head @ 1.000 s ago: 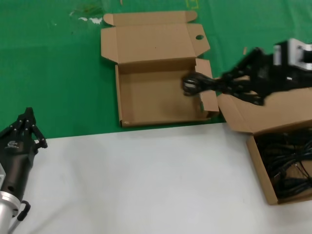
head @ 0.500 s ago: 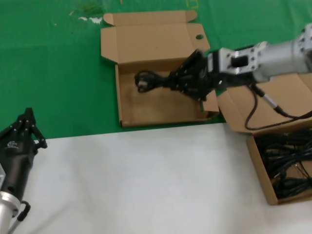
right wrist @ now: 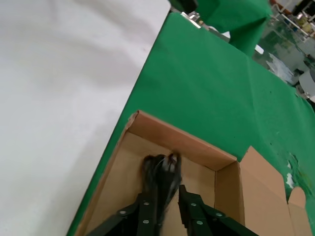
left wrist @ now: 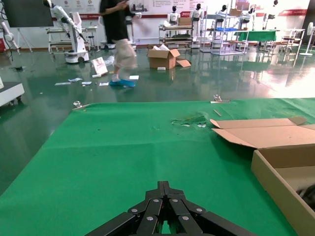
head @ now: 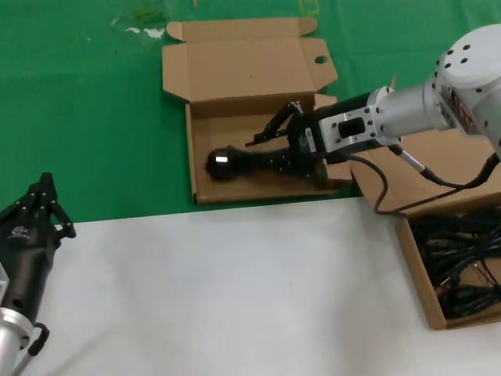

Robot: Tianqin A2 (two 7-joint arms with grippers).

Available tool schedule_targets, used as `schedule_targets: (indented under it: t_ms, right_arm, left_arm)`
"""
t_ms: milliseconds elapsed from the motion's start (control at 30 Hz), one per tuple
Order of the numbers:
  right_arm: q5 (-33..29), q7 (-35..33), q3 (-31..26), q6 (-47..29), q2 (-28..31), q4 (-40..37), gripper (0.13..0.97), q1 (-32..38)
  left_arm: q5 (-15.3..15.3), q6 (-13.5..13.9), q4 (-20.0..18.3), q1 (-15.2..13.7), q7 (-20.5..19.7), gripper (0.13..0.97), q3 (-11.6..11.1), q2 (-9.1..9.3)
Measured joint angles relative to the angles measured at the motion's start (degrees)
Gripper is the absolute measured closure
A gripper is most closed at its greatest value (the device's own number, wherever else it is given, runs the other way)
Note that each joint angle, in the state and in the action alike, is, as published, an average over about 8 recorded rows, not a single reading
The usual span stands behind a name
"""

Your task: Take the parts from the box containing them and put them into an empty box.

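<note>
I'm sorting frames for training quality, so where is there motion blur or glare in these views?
Head view: the cable bundle just released by the right gripper is slightly smeared, with a bright glint on its plug end. Right wrist view: the bundle is blurred too. Left wrist view: the shiny floor carries glare, and the left gripper is sharp.

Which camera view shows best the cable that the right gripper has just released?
The head view: the cable shows whole there, just released by the right gripper down in the box, plug end leading. The right wrist view shows only its coiled part beyond the fingers. The left wrist view gives just a dark blur at the edge.
</note>
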Motion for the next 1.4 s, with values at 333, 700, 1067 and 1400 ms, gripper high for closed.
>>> schedule_targets:
  t_ms: [333, 700, 1067, 1400]
  right_arm:
    - [0.7, 0.3, 1.2, -0.3, 1.7, 3.4, 0.781, -1.5]
    - [5.3, 13.0, 7.5, 4.7, 11.1, 29.7, 0.586, -16.1]
    - [9.2, 19.9, 13.3, 11.7, 15.3, 43.4, 0.401, -28.2]
    - [10.0, 21.6, 14.4, 14.8, 14.6, 45.1, 0.233, -31.1]
  left_arm:
    - [0.0, 0.0, 0.0, 0.0, 0.0, 0.957, 0.0, 0.00]
    - [0.0, 0.0, 0.0, 0.0, 0.0, 0.957, 0.0, 0.00]
    - [0.0, 0.0, 0.0, 0.0, 0.0, 0.957, 0.0, 0.00]
    - [0.0, 0.0, 0.0, 0.0, 0.0, 0.923, 0.0, 0.00]
